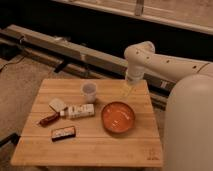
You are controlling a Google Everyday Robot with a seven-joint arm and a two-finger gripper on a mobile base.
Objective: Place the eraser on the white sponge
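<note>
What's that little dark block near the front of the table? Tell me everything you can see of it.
It is the eraser: a small, flat, dark rectangular block with a pale label strip on top. It lies flat on the wooden table, near the front edge on the camera's left, touching nothing else; the red-handled tool and white bottle lie just behind it. The gripper hangs far off, over the table's back right.

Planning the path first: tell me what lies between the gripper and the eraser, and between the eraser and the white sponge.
The red-handled tool lies between the eraser and the white sponge. The gripper hangs over the table at its far right. The white bottle and the orange bowl flank its straight line to the eraser.
</note>
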